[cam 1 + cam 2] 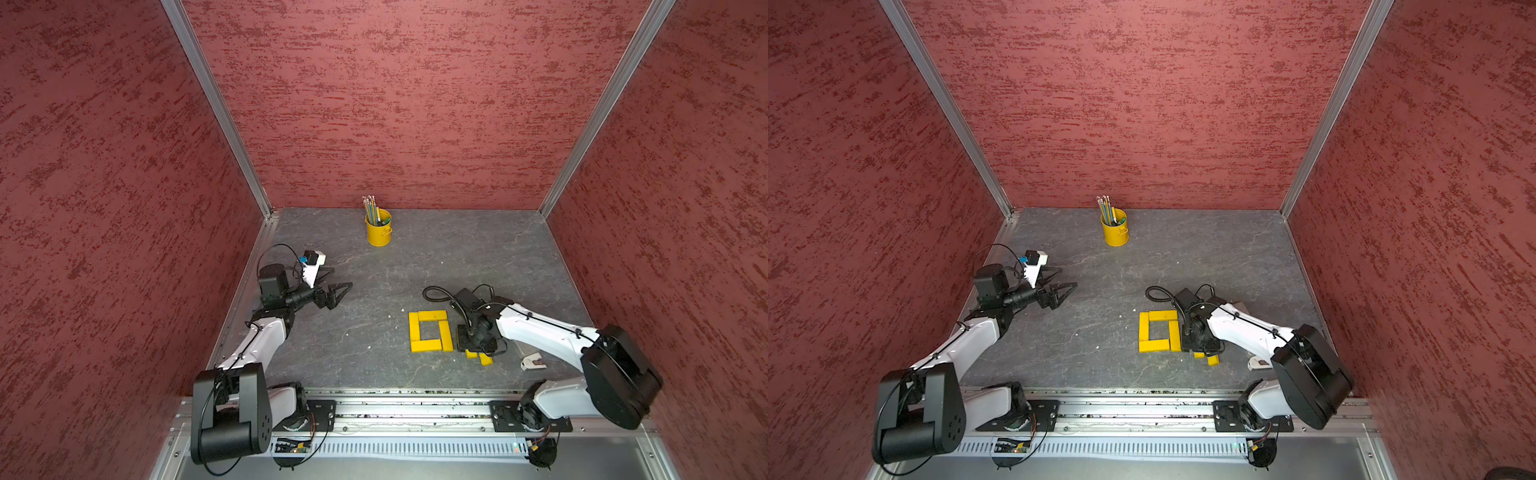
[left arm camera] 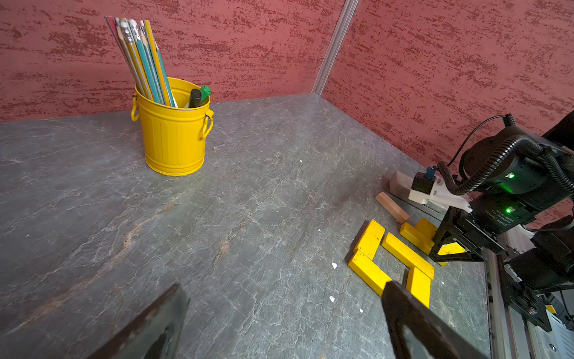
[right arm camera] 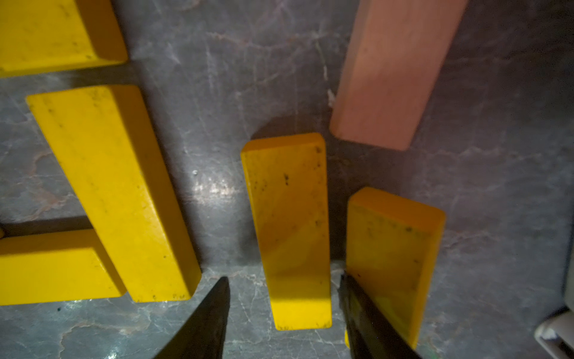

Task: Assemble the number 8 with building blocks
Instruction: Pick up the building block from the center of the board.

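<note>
Smooth painted yellow planks (image 3: 289, 233) lie on a stone-look tabletop (image 2: 217, 217).

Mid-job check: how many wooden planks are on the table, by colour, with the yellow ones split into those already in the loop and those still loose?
Yellow planks in the square loop: 4
Loose yellow planks: 2
Tan plank: 1
Total: 7
</note>
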{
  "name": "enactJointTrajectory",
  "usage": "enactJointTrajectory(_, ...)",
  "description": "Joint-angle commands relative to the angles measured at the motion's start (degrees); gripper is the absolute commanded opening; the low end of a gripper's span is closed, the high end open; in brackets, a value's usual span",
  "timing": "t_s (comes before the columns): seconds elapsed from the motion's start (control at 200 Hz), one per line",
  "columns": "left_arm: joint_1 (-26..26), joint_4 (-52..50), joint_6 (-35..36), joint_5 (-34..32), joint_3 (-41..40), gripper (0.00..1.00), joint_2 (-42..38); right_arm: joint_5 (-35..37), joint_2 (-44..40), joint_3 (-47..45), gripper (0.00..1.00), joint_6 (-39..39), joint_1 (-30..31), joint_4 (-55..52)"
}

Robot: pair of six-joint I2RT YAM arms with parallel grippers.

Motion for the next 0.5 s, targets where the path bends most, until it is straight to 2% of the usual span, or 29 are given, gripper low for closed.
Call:
enactJointTrajectory(0.0,0.3,0.0,0.4,0.8,0.6,1.00,-0.7,2.5,1.3,-0.4,0.54,-0.3,-0.6,1.6)
enactJointTrajectory(0.19,0.3,0.1,0.5,0.7,0.6,1.00,-0.8,3.6,4.1,0.9,0.45,-1.3,-0.9,1.7)
enactJointTrajectory(0.451,0.3,0.5,0.5,0.7,0.4,1.00,-0.4,3.8,5.0,1.9,0.45,-1.8,-1.2,2.4)
enactJointTrajectory(0.496,0.3,0.6,0.5,0.8,0.4,1.00,-0.4,3.7,5.3,2.1,0.42,-1.9,-1.1,2.6)
